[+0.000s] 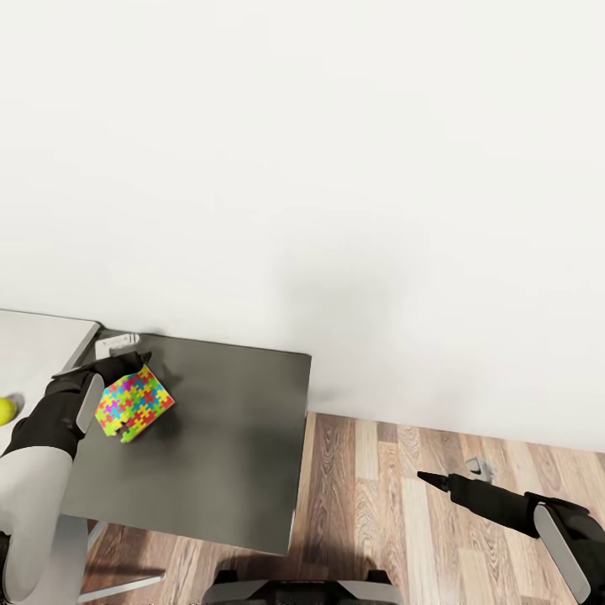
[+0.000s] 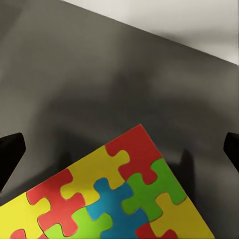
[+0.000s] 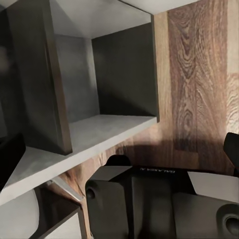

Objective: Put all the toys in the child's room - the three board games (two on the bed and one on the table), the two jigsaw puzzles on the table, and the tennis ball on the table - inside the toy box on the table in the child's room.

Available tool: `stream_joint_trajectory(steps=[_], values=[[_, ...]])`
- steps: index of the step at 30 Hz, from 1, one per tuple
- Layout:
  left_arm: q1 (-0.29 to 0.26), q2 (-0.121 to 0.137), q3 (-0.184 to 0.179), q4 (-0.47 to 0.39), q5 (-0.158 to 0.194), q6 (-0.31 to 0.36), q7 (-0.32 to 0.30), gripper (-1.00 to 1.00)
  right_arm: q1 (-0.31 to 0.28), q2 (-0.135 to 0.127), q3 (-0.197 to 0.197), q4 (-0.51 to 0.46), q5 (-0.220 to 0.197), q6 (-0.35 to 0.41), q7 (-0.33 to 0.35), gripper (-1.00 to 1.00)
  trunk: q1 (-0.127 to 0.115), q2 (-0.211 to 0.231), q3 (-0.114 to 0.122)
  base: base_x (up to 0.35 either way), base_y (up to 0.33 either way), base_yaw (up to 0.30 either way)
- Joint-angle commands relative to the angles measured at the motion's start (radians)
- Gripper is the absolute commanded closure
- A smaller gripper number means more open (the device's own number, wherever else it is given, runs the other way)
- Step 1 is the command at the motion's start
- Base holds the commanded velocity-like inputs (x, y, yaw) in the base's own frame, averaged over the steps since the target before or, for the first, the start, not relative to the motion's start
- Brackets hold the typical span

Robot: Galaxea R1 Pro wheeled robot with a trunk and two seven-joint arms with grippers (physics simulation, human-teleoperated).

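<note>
Much of the left gripper [image 1: 126,395] is hidden in the head view: its dark fingers are seen at the top corner and lower edge of the jigsaw puzzle [image 1: 134,402], at the middle left of the frame, but whether the pads actually press the box cannot be made out. In the left wrist view only the two dark fingertips [image 2: 11,157] are caught at the frame's side edges, set wide apart, with the jigsaw puzzle [image 2: 114,194] between them and cut off by the bottom edge.

The puzzle is a box printed with interlocking pieces in red, yellow, green, blue and orange. In the head view it is seen tilted on one corner over the left part of the dark grey table [image 1: 227,445]; contact with the tabletop cannot be judged.

A tennis ball [image 1: 5,409] is half cut off at the left edge, on a lighter surface.

The right gripper [image 1: 433,480] is held over the wooden floor [image 1: 378,504] at lower right, its tip appearing as one narrow point; the state of its jaws cannot be told. Open dark shelf compartments [image 3: 99,79] and part of the robot's base [image 3: 164,199] are shown by the right wrist view.
</note>
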Motion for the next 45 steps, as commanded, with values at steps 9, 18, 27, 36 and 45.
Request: stream_joint_trajectory(steps=[9,18,27,36,45], values=[[0.000,-0.001,0.001,-0.001,0.009,0.005,-0.001,-1.00,0.000,0.000,0.000,0.000,-0.003,0.006,0.002,-1.00,0.000,-0.002,-0.006,0.000,0.000,0.000],[0.000,-0.002,-0.001,-0.001,0.009,0.005,-0.001,-1.00,0.000,-0.001,0.000,-0.002,-0.002,0.006,0.003,-1.00,0.000,-0.002,-0.010,0.000,0.000,0.000],[0.000,-0.002,-0.001,-0.001,0.009,0.005,-0.001,-1.00,0.000,-0.001,-0.001,-0.002,-0.002,0.006,0.002,-1.00,0.000,-0.002,-0.023,0.000,0.000,0.000],[0.000,-0.002,-0.001,-0.001,0.008,0.005,-0.001,-1.00,0.000,0.000,-0.001,-0.001,-0.002,0.006,0.002,-1.00,0.000,-0.002,-0.038,0.000,0.000,0.000],[0.000,-0.001,-0.002,-0.001,0.008,0.004,-0.001,-1.00,0.000,0.000,-0.001,-0.001,-0.002,0.006,0.002,-1.00,0.000,-0.002,-0.040,-0.031,-0.013,0.000]])
